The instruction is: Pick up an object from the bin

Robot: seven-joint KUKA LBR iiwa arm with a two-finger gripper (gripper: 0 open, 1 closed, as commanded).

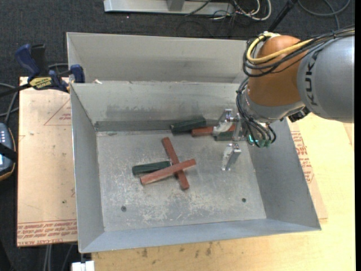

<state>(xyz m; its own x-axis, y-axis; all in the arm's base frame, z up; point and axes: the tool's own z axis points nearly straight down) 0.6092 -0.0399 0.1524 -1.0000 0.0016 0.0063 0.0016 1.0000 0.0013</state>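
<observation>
Your claw [228, 140] hangs open and empty at the right of the bin [84, 151], one finger just beside the end of a short red-brown bar [203, 131] lying near the back wall. That bar looks stiff, light and slim; take it across its narrow width, near the middle. The metal floor is probably slick, so it may skid. A dark green bar [188, 126] touches its far end, and the wall crowds it
</observation>
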